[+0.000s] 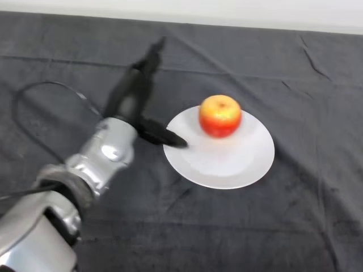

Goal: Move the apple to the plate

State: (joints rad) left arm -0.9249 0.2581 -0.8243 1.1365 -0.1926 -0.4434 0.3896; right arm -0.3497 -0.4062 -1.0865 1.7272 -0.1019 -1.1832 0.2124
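While apple (220, 115) sits on white plate (227, 158), toward its far rim, left hand (133, 96) hovers just beside plate's left edge, fingers (153, 54) straight, thumb (161, 135) spread, holding nothing, above tabletop (295, 226).

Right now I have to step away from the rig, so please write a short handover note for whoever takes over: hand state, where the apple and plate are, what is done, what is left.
Left hand: open, holding nothing, fingers stretched out over the dark cloth to the left of the plate, thumb reaching towards the plate's left rim.
Apple: sits upright on the white plate, towards its far side, apart from the hand.
Done: the apple is on the plate and released.
Left: probably only drawing the arm back clear of the plate.
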